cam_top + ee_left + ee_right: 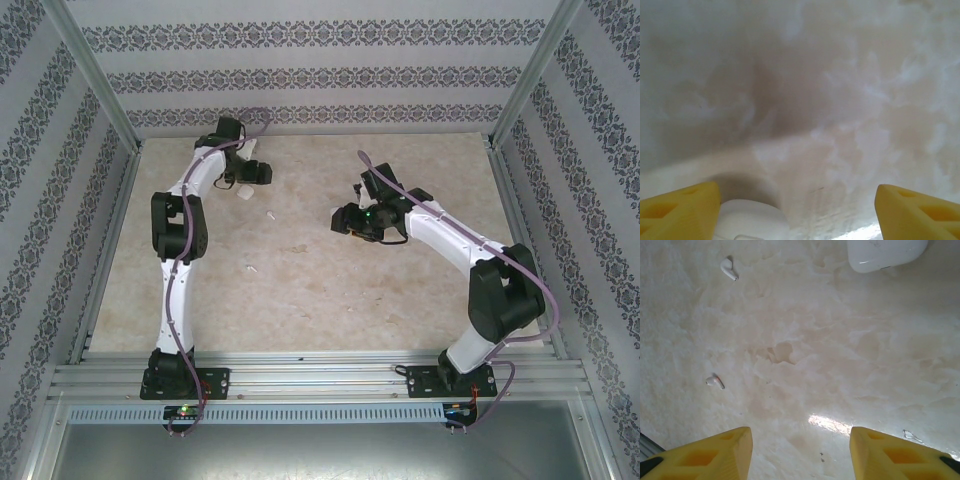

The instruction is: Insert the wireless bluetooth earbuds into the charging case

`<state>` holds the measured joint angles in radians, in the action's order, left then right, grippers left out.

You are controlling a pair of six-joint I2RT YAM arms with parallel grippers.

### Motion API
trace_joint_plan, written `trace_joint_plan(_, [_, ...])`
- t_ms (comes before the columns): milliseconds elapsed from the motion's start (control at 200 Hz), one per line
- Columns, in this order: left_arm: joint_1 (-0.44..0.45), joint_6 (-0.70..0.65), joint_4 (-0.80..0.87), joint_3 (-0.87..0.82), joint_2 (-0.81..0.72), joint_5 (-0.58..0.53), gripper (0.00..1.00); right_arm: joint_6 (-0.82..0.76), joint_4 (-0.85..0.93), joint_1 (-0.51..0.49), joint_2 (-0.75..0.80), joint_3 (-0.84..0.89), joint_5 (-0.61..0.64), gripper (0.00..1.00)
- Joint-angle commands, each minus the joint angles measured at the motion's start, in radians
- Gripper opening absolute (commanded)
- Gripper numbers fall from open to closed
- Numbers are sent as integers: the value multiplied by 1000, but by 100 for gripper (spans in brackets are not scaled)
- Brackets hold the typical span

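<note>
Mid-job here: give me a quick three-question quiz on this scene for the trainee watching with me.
1. Count: how many tiny glossy white plastic earbuds lie loose on the beige marbled tabletop in the right wrist view?
2. True or false: the right gripper is shut on an earbud.
3. In the left wrist view, the rounded white plastic charging case sits: A) beside one yellow finger of the open left gripper; B) clamped between both fingers; C) far off on the tabletop.

Key: 1) two, the second one here; 2) false, its jaws stand open and empty; 3) A.
</note>
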<state>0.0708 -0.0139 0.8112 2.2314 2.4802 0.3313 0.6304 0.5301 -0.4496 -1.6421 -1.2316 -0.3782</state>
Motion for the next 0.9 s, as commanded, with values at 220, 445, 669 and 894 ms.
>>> trace_joint_plan(220, [-3,-153,171,55,38,-41,84,6,7,-6,-24,-35,15,54])
trace_joint_plan(445, [-1,-135,197,27,25,-57,82,12,4,-9,-17,-32,15,54])
trace_joint_plan(669, [0,-150,189,-52,-22,-62,70,16,5,-16,1,-20,22,54])
trace_joint_plan(894, [-1,-149,161,-137,-61,-49,62,29,1,-19,16,-9,22,54])
